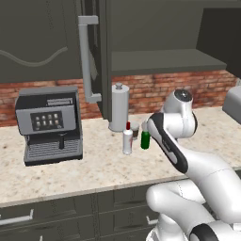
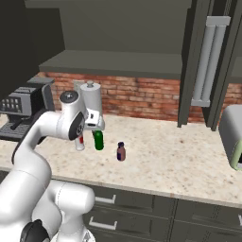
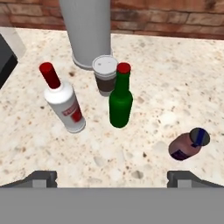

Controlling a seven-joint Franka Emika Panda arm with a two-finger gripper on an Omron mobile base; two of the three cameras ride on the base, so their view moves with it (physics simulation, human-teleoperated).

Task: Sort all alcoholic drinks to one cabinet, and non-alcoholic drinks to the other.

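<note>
While the arm reaches out over the speckled stone table point(image 1: 94, 164), its fingers point(image 3: 111, 177) stand wide apart with nothing between them, hanging above the drinks and looking down on them. In the hand view the green bottle point(image 3: 120, 101) with a red cap stands upright at the middle, and the paper coffee cup point(image 3: 105, 74) with its white lid and brown sleeve sits just behind it, close to touching. To the left of these stands the white bottle point(image 3: 64, 103) with the red cap and red label, apart from both. The small purple bottle point(image 3: 188, 144) with a dark cap stands off to the right and nearer, well clear of the others. Behind the cup rises a tall grey canister point(image 3: 85, 30), set against the red brick wall point(image 3: 175, 17). From the left base view the white bottle point(image 1: 127, 139) and the green bottle point(image 1: 145, 140) stand side by side in front of the canister point(image 1: 119, 108), with a coffee machine point(image 1: 48, 123) further left on the table. Above, one wall cabinet point(image 1: 160, 61) is open, its shelf bare and its door point(image 1: 94, 56) swung out with a long pale handle point(image 1: 86, 59). In the right base view the purple bottle point(image 2: 121, 151) stands right of the green bottle point(image 2: 98, 140), and the other cabinet door point(image 2: 201, 61) with its pale handle point(image 2: 210, 61) also stands open on the right.
</note>
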